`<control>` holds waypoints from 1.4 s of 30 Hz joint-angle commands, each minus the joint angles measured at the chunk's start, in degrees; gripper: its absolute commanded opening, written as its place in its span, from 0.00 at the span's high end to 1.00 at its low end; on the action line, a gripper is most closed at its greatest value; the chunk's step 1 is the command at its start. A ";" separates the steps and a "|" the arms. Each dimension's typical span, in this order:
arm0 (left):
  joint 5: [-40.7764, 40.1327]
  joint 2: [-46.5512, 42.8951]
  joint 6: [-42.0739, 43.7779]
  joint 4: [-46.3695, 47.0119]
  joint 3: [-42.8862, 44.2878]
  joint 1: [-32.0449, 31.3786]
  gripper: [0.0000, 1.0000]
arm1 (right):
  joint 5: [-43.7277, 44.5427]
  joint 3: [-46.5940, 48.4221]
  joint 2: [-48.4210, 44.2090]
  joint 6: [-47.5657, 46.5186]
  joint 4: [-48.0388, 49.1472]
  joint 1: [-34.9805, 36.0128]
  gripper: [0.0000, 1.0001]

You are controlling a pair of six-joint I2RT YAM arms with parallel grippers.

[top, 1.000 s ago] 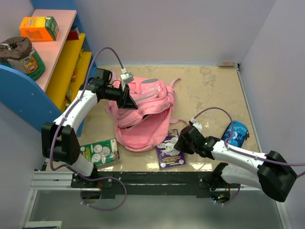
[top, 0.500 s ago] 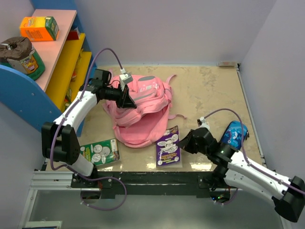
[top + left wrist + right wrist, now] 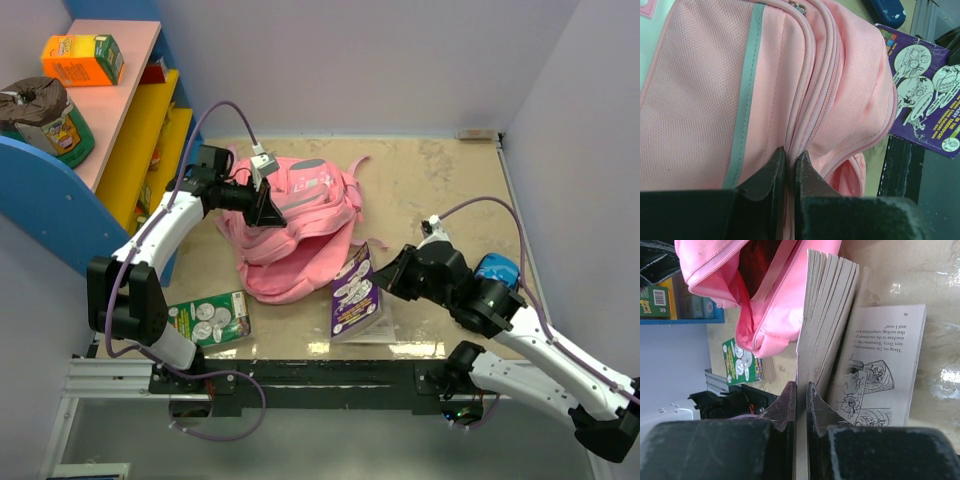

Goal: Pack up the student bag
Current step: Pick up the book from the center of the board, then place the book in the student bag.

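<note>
Since a second ago the right gripper (image 3: 801, 390) has raised the purple book (image 3: 352, 290) from flat on the table (image 3: 430, 190) to a steep tilt, leaning toward the bag (image 3: 295, 225). Its fingers are almost closed and pinch the cover with a few sheets, while the other pages fan apart and one inner page lies open on the table. The left gripper (image 3: 789, 160) is nearly closed too. It nips a fold of pink fabric by the zip and so holds up the top side of the bag's mouth. The bag lies left of the table's middle, its dark opening turned to the near edge, just beside the book. I judge that the step in hand is putting the book in. The next move needs the loose pages kept together and the book's edge turned into the opening, under the lifted flap. On the open page, seen upside down, I read "Hang on" and "and I won!"; the cover's print is too small to read.
</note>
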 commanded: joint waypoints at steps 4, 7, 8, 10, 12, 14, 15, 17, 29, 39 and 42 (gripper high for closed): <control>2.44 -2.28 -1.36 2.24 0.49 0.11 1.00 | -1.53 9.98 0.89 -0.45 5.12 0.33 1.00; 2.53 -2.19 -1.54 2.32 0.40 0.02 1.00 | -0.83 13.84 2.83 -1.59 3.81 0.33 1.00; 2.53 -2.28 -1.54 2.33 0.31 0.02 1.00 | -0.57 14.89 3.44 -1.95 3.02 0.24 1.00; 2.44 -2.37 -1.54 2.33 0.31 0.02 1.00 | -0.48 16.66 3.97 -2.39 2.92 0.33 1.00; 2.62 -2.37 -1.71 2.41 0.40 0.11 1.00 | -1.35 16.66 5.19 -2.13 3.98 0.24 1.00; 2.62 -2.46 -1.71 2.41 0.31 0.02 1.00 | -2.23 16.66 5.64 -1.86 5.99 0.24 1.00; 2.62 -2.54 -1.89 2.41 0.31 0.02 1.00 | -2.06 16.75 5.99 -1.95 6.35 0.24 1.00; 2.62 -2.81 -1.80 2.15 0.40 0.02 1.00 | -1.45 15.96 6.69 -2.21 7.58 0.24 1.00; 5.78 -4.04 -4.96 2.59 2.07 0.02 1.00 | 1.37 -1.87 15.03 -0.19 40.31 -2.57 1.00; 5.61 -4.30 -4.96 2.33 1.72 0.02 1.00 | 10.40 1.61 25.41 -4.47 28.28 -3.54 0.75; 5.43 -4.22 -4.61 2.24 1.45 0.02 1.00 | 14.80 2.16 23.41 -6.34 17.80 -3.98 0.11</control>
